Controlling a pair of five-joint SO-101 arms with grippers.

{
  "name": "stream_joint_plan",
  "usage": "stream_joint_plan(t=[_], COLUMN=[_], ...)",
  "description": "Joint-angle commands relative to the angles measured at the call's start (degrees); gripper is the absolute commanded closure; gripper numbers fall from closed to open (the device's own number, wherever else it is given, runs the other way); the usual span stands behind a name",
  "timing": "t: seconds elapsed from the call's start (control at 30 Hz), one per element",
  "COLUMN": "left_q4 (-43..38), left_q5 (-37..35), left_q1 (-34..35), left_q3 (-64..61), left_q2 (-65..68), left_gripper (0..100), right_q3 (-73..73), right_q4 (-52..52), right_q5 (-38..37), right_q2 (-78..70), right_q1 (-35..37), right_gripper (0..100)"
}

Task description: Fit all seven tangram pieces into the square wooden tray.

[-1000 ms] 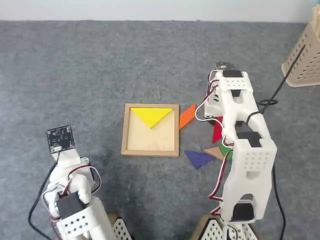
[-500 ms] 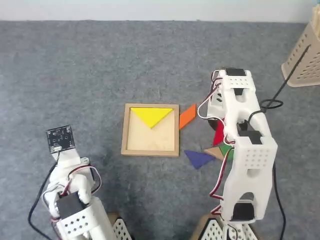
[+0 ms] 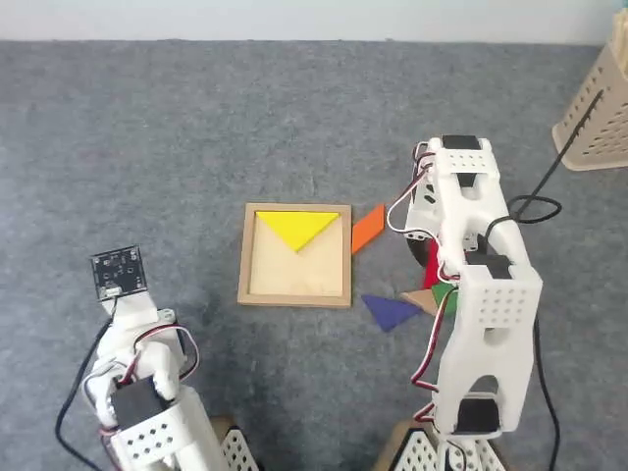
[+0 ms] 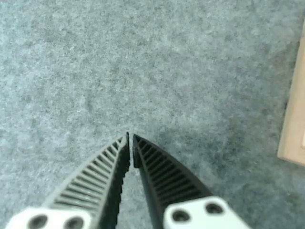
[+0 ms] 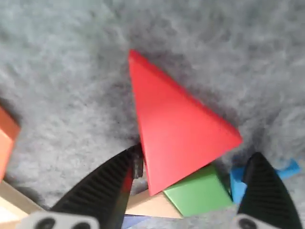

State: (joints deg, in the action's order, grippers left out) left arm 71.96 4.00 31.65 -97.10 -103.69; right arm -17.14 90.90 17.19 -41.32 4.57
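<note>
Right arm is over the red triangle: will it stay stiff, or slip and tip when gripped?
The red triangle looks rigid and flat, so it likely won't flex. Its slanted edges may squirm between the fingers. One corner seems to rest on the green piece, so it may rock.

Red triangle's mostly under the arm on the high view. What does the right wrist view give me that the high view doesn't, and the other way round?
Right wrist view: the whole red triangle, the open right gripper with a finger on each side of it, and a light blue piece beside the green one. High view: the yellow triangle in the tray, and the left arm on the tray's far side from the pieces. Both: red, green, tan and orange pieces outside the tray.
</note>
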Motion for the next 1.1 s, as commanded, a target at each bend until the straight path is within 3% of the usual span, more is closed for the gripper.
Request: stream_joint_plan(t=[0.0, 0.43, 0.67, 1.07], left_q4=[0.18, 0.18, 0.18, 0.18], left_q5=[-0.53, -0.53, -0.53, -0.53], left_q1=[-0.09, -0.09, -0.09, -0.09], left_q3=[0.48, 0.48, 0.48, 0.48], left_q2=[-0.18, -0.18, -0.18, -0.18], left_gripper=[99, 99, 99, 99], right_q3=[-2.37, -5.98, -9.41, -17.67], right_q4=[-0.57, -1.19, 2.86, 0.66], right_q5=[0.97, -2.55, -22.86, -34.02], right_q2=[-1.01, -0.92, -1.10, -1.63], right_q1=[-1.10, -1.36, -1.89, -4.53], right_gripper=[75.6, 76.8, 67.5, 66.1])
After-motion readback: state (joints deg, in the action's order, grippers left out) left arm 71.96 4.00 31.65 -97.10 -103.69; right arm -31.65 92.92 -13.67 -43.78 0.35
